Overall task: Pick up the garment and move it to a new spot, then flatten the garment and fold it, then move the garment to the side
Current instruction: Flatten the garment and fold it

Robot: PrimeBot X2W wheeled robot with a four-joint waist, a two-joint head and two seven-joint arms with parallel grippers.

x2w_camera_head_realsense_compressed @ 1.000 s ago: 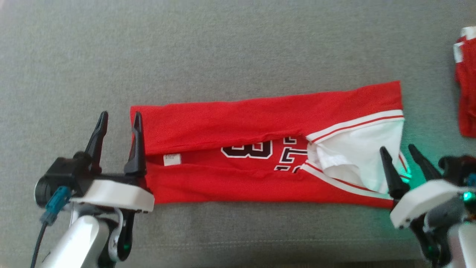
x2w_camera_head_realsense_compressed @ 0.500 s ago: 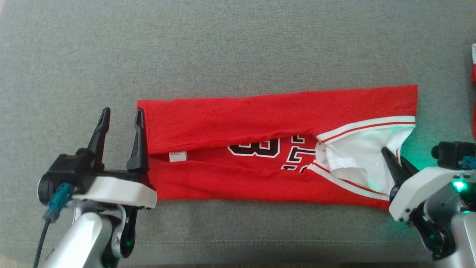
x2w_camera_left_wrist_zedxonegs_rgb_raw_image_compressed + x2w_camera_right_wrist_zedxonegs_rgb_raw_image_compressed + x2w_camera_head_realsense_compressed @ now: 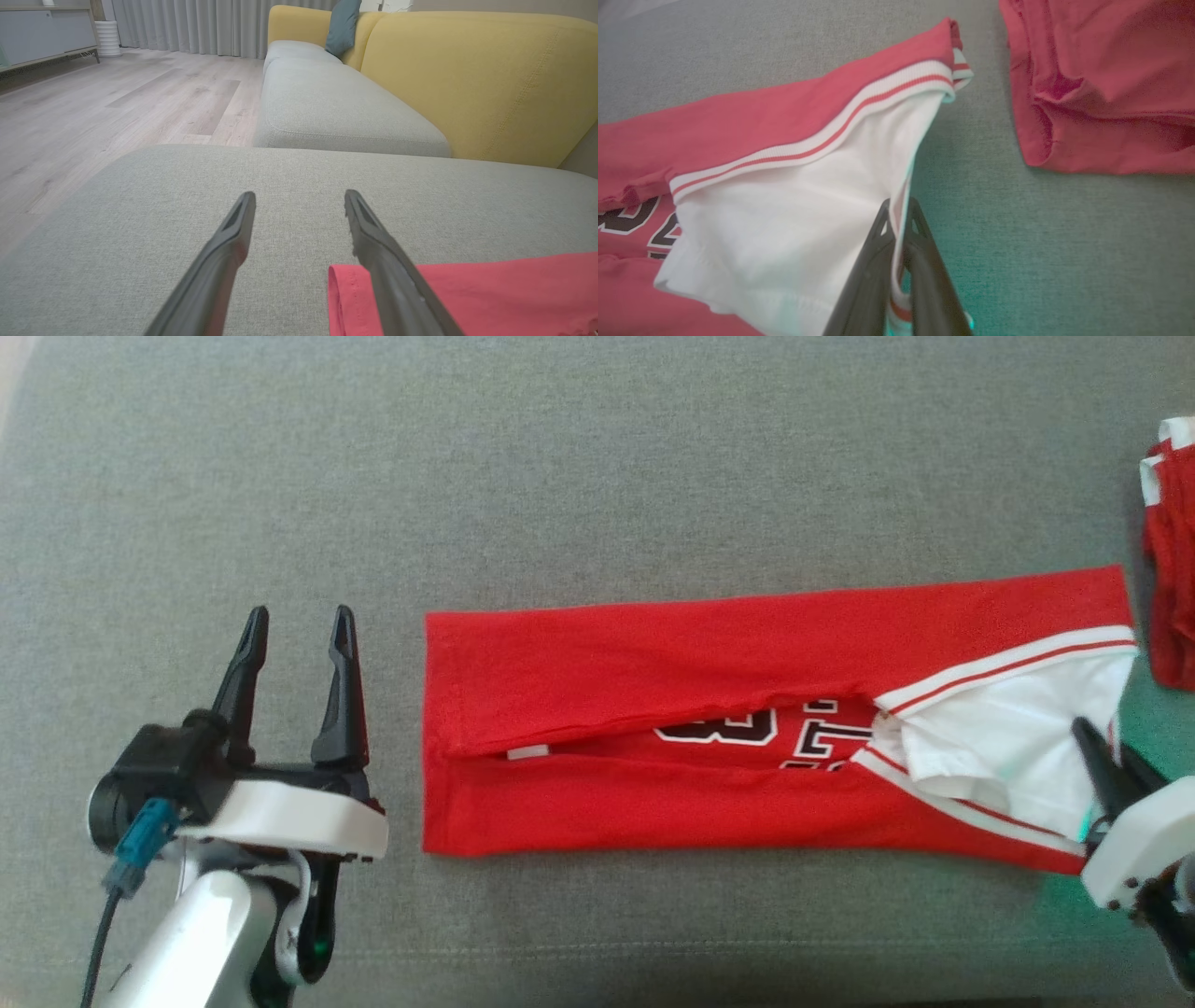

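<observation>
Pinching the striped edge of the jersey, the right hand [image 3: 900,203] has its two long dark fingers pressed together, with a thin fold of cloth caught between them. A green glow falls on the grey seat beside it. The left hand [image 3: 300,611] sits low on the other side with its pointed fingers spread wide and nothing between them. It is just beside the left end of the jersey and does not touch it.

The jersey [image 3: 700,663] lies flat on the grey sofa seat [image 3: 560,476], which looks soft and woven, with a stitched seam along its near side. The jersey is smooth red cloth folded into one long strip. Its two long sides are turned in toward the middle, and a thin gap runs between them. In the gap you can see part of some big black shapes with white outlines, and a small white label [image 3: 528,752]. At the right end the cloth is white inside, a bit puffy and wrinkled, with a ribbed white band that has a thin red line in it.

Past that end, near but apart, lies another red garment [image 3: 1101,93], bunched up with deep creases.

Farther away, the sofa has a tall yellow back [image 3: 467,84] and a blue-green pillow [image 3: 343,25]. Beyond it are a pale wood floor [image 3: 117,107] and long grey curtains [image 3: 187,23].
</observation>
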